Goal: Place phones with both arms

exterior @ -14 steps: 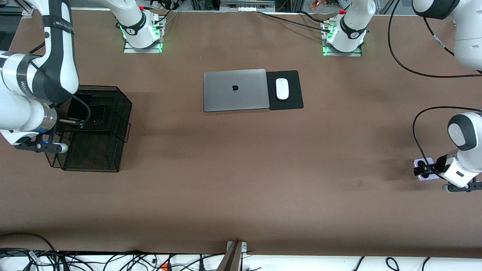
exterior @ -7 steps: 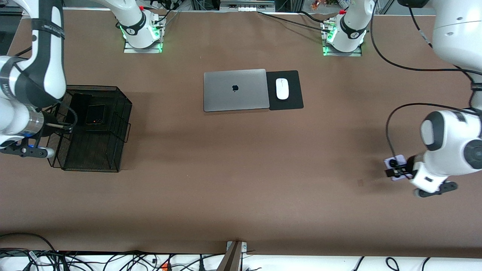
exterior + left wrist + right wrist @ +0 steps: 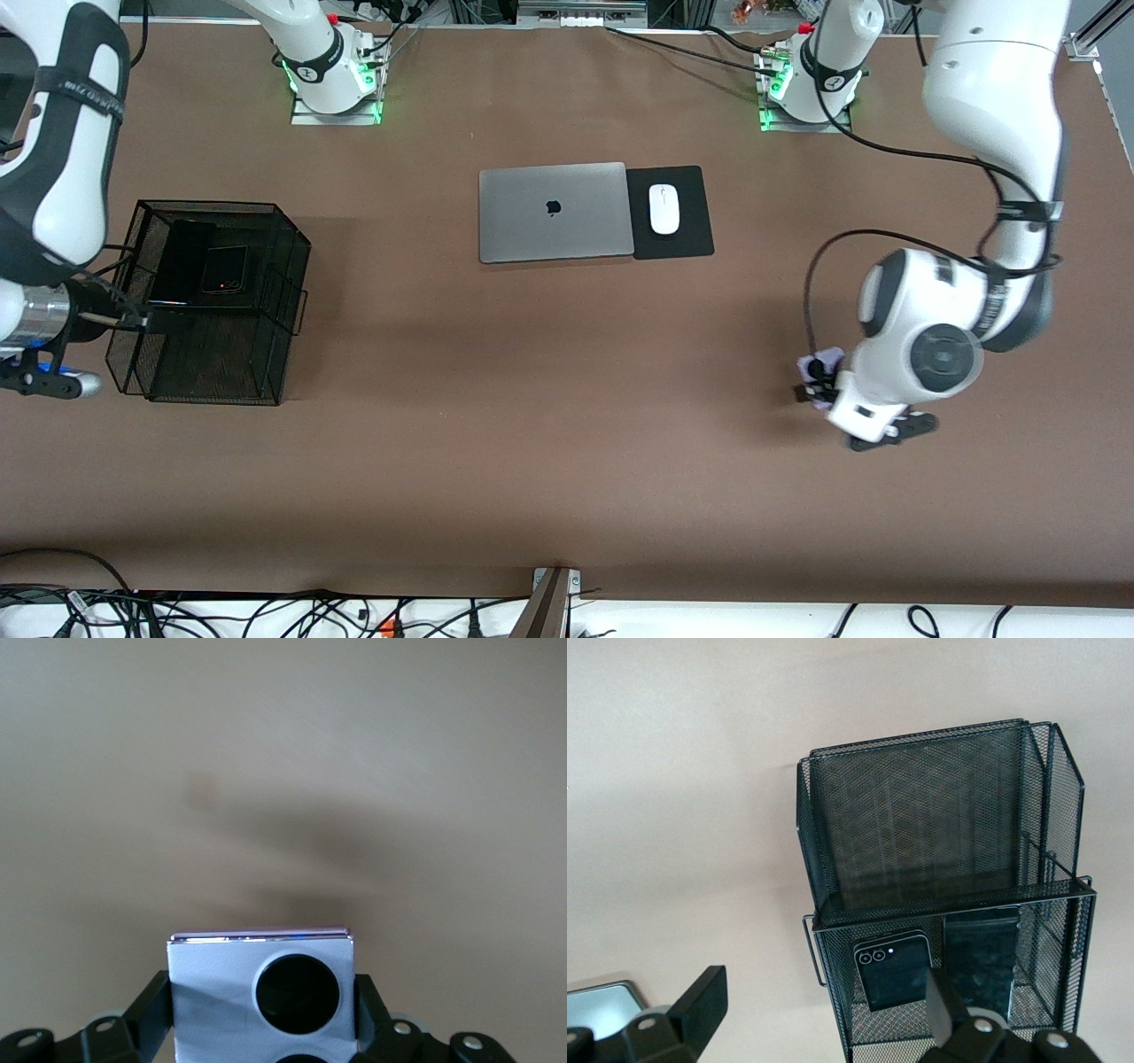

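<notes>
Left gripper [image 3: 811, 390] is up over bare desk [image 3: 567, 443] toward the left arm's end, fingers [image 3: 151, 1014] clamped on the lavender phone [image 3: 261, 992]. Right gripper [image 3: 824, 1010] hangs over the mesh basket [image 3: 283, 266], fingers spread and holding nothing. Flip phone [image 3: 224, 269] and black slab [image 3: 979, 961] lie side by side in the basket.

You have a closed grey laptop [image 3: 553, 212] lying flat mid-table, toward the arms' bases. Touching its edge on the left arm's side is a black mouse pad [image 3: 687, 237], with a white mouse [image 3: 664, 209] on it. A black wire-mesh basket [image 3: 275, 337] sits at the right arm's end of the brown table [image 3: 532, 425].
</notes>
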